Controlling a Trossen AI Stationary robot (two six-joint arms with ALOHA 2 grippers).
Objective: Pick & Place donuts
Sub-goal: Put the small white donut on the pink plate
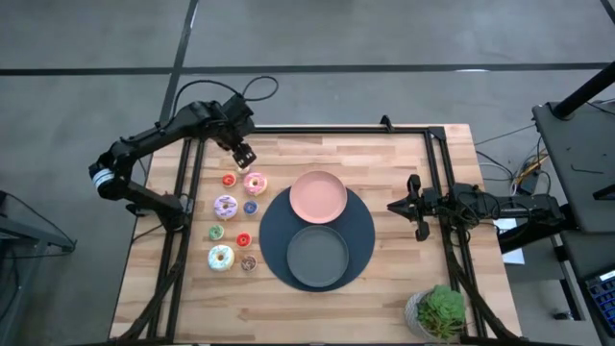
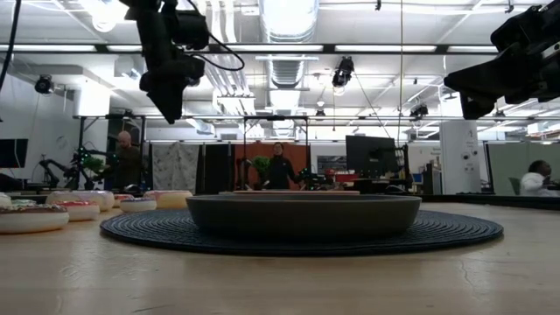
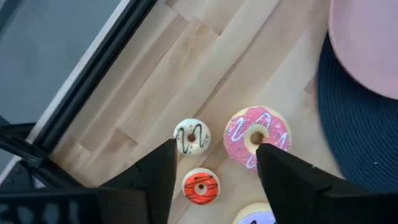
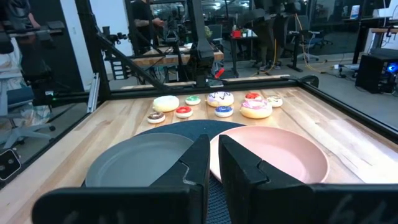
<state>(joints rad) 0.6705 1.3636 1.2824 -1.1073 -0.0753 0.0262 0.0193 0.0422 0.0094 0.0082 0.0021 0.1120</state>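
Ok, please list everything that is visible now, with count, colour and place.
large donuts: 3, pink, lilac, white; left part of the table
tiny donuts: 6, mixed colours; among the large ones
pink plate: 1, pink; on the mat
grey plate: 1, dark grey; on the mat, beside the pink plate
mat: 1, dark, round; under both plates
plant: 1, green; corner near the right arm
left gripper: 1, dark, open; above the donuts
right gripper: 1, dark, shut; right of the plates

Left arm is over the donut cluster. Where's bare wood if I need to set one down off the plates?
Bare wood lies between the round dark woven mat and the waiting right gripper, and along the near edge toward the potted green plant. It is crowded left of the mat: small frosted toy donuts sit close together beneath the open left gripper.
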